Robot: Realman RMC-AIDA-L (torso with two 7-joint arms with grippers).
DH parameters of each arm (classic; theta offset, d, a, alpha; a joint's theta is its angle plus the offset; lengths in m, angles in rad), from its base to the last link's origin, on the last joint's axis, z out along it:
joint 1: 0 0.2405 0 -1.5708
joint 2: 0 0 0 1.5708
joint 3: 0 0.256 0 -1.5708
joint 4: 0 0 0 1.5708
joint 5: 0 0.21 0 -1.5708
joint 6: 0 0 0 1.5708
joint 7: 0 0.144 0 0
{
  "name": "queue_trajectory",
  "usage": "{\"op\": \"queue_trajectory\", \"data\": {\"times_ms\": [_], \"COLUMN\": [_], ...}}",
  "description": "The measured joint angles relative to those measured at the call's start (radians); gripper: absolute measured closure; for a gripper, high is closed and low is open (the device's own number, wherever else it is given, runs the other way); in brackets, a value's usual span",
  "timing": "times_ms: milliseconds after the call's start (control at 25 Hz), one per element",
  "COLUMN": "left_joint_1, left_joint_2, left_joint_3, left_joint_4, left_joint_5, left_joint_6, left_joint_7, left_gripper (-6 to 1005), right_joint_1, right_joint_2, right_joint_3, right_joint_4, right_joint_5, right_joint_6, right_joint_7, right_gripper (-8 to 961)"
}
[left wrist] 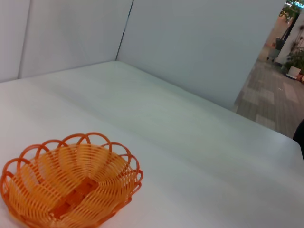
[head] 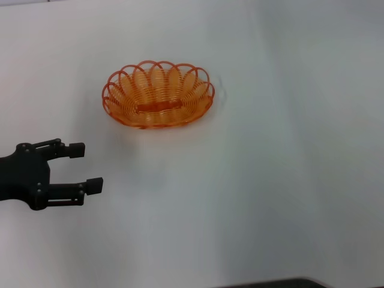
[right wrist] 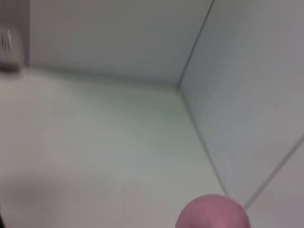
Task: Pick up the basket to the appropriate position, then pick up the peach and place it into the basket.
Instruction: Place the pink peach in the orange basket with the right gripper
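Observation:
The orange wire basket sits empty on the white table, far of centre in the head view. It also fills the near corner of the left wrist view as the basket. My left gripper hovers open and empty at the table's left side, nearer to me than the basket and apart from it. The pink peach shows only in the right wrist view, cut off by the picture's edge, very close to the camera. The peach does not appear in the head view. My right gripper is out of sight.
White table spreads around the basket. White partition walls stand behind it, with an opening onto a tiled corridor. A dark edge shows at the table's near side.

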Motion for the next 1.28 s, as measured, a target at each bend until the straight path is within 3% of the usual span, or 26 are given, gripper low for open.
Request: {"op": "queue_trajectory", "data": {"times_ms": [160, 440, 760, 1000, 1280], "left_joint_1": [-0.007, -0.022, -0.028, -0.031, -0.041], "left_joint_2": [0.001, 0.002, 0.000, -0.003, -0.004], "left_joint_3": [0.000, 0.005, 0.002, 0.002, 0.006], "left_joint_4": [-0.001, -0.004, -0.006, -0.006, -0.006], "left_joint_5": [-0.001, 0.002, -0.001, 0.002, 0.005], "left_joint_6": [0.001, -0.009, -0.019, -0.022, -0.022], "left_joint_7": [-0.004, -0.005, -0.001, 0.001, 0.000], "left_gripper": [111, 112, 111, 111, 111], "right_joint_1": [-0.130, -0.237, -0.233, -0.229, -0.204], "right_joint_2": [0.001, 0.005, 0.008, 0.014, 0.021], "right_joint_3": [-0.008, -0.034, -0.093, -0.210, -0.325], "right_joint_4": [0.035, 0.236, 0.652, 0.883, 1.063], "right_joint_5": [0.251, 0.576, 0.911, 1.184, 1.374], "right_joint_6": [0.145, 0.249, 0.272, 0.255, 0.264], "right_joint_7": [-0.127, -0.428, -0.867, -1.225, -1.333], "right_gripper": [903, 904, 904, 903, 904]}}
